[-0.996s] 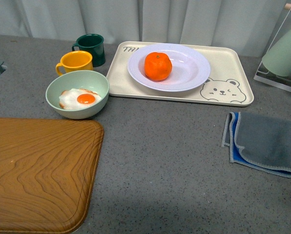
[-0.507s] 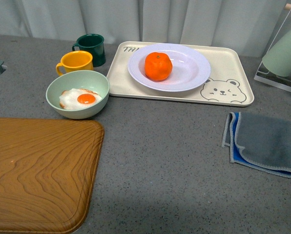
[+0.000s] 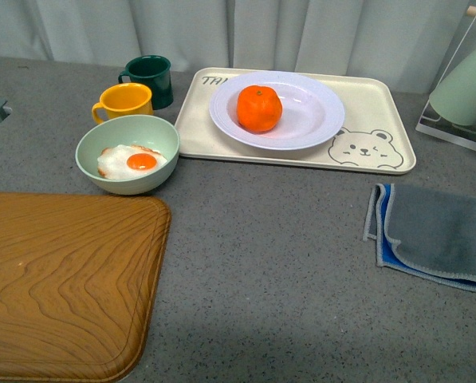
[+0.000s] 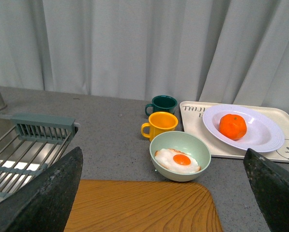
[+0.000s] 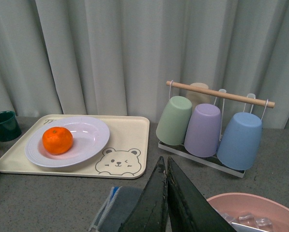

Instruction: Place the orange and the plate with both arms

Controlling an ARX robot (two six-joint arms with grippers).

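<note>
The orange (image 3: 259, 108) lies in the white ridged plate (image 3: 317, 120), left of its middle; the plate rests on a cream bear tray (image 3: 373, 100) at the back of the counter. Both also show in the left wrist view, orange (image 4: 232, 126) on plate (image 4: 265, 140), and in the right wrist view, orange (image 5: 57, 140) on plate (image 5: 88, 140). Neither arm appears in the front view. My left gripper (image 4: 163, 193) is open, its dark fingers (image 4: 42, 198) wide apart, well short of the tray. My right gripper (image 5: 164, 164) is shut, empty, hovering over a grey cloth.
A pale green bowl (image 3: 127, 153) with a fried egg, a yellow mug (image 3: 123, 102) and a dark green mug (image 3: 148, 78) stand left of the tray. A wooden board (image 3: 62, 279) fills the near left. A grey cloth (image 3: 429, 231) lies right; a cup rack (image 5: 212, 128), pink bowl (image 5: 250, 212) and sink rack (image 4: 23, 145) flank.
</note>
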